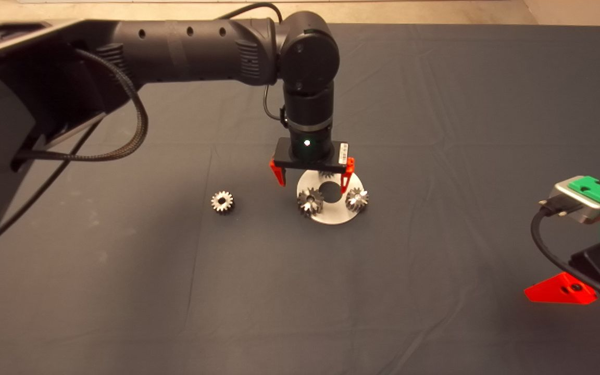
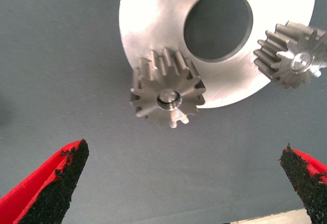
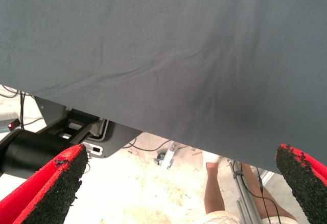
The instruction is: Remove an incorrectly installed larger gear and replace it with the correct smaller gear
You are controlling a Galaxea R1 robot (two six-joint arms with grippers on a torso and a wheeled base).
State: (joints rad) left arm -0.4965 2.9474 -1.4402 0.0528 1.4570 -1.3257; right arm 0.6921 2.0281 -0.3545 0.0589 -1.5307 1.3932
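The left gripper [image 1: 313, 176] hangs fingers spread over the silver disc [image 1: 331, 213] near the mat's [image 1: 435, 104] centre, gripping nothing. Two small gears [image 1: 310, 202] [image 1: 357, 199] sit on the disc; a third peeks out behind the wrist. The head view alone shows the lone gear [image 1: 222, 201] lying apart, toward the mat's left edge. The left wrist view shows the disc's wide hole [image 2: 218, 25]. The right gripper [image 3: 179, 188], fingers spread and empty, waits at the right edge; its view alone shows a person's leg [image 3: 214, 188].

Dark mat [image 1: 435, 130]: round plate [image 1: 326, 216] right under the left claw [image 1: 312, 177], lone gear [image 1: 222, 201] well off its side.
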